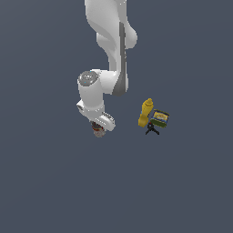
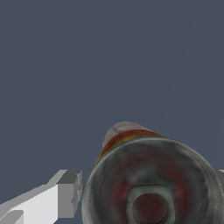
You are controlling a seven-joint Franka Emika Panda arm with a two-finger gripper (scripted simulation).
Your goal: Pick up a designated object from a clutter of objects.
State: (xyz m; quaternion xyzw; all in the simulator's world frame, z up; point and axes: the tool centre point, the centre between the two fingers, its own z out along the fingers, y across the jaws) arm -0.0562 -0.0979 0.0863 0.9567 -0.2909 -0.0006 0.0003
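The designated object, a small can (image 2: 131, 135) with a red-and-white mottled label and a dark top, fills the wrist view and stands between my gripper's (image 2: 146, 186) fingers. One finger pad (image 2: 70, 192) lies against one side of the can, and the other finger shows only at the picture's edge against the opposite side. In the exterior view the gripper (image 1: 98, 131) points down at the can (image 1: 98, 132), which peeks out red under the hand and is mostly hidden. The rest of the clutter of objects (image 1: 153, 118) lies apart, toward the exterior view's right.
Toward the exterior view's right stand a yellow squeeze bottle (image 1: 145, 112), a blue-green flat box (image 1: 159, 118) with yellow print, and a tiny black tool (image 1: 152, 130) just below them. The floor is a plain dark grey surface.
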